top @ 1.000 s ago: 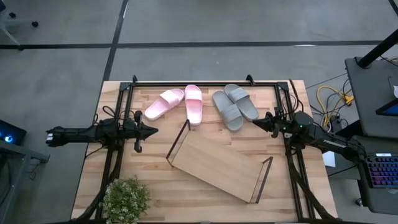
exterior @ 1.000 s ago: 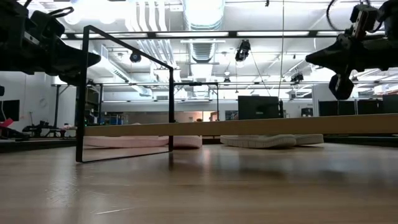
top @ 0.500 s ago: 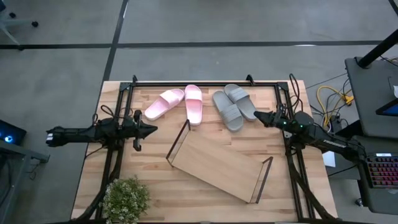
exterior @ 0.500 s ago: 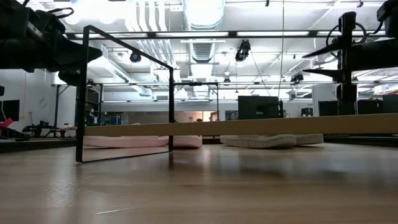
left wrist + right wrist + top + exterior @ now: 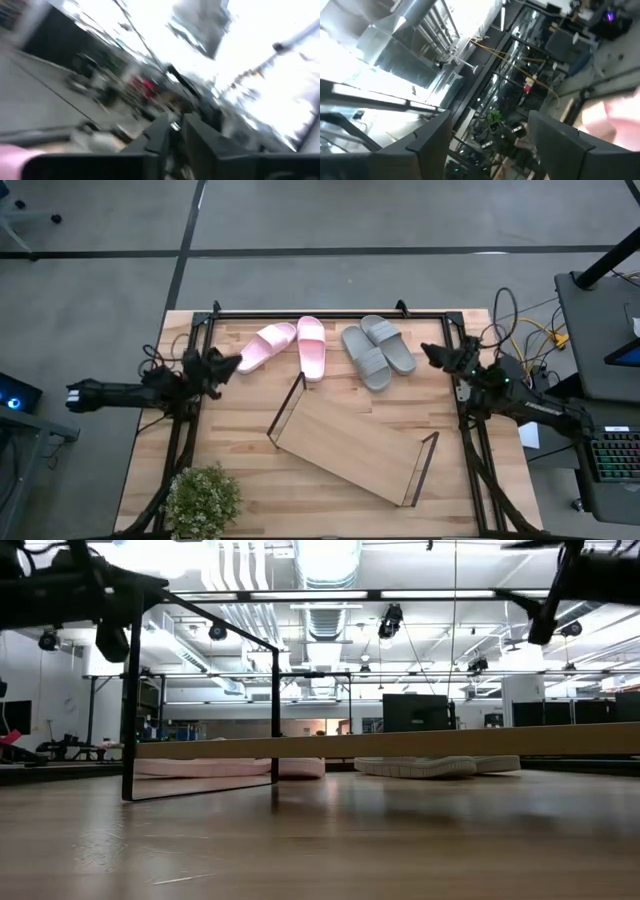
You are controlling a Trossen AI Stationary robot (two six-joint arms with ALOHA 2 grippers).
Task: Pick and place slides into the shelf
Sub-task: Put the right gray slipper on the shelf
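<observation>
Left hand (image 5: 232,364) is moving well above the table, left of the outer pink slide (image 5: 262,346), not touching; fingers nearly together, nothing held. Right hand (image 5: 432,354) is near the grey slides (image 5: 378,351), clear of them; fingers (image 5: 432,137) spread wide, empty. Second pink slide (image 5: 311,347) lies between the outer pink one and the grey pair. Shelf (image 5: 350,442) lies skewed on the worktop (image 5: 250,490), between the two hands and nearer the front edge, holding no slides. Potted plant (image 5: 203,498) at the left front corner.
</observation>
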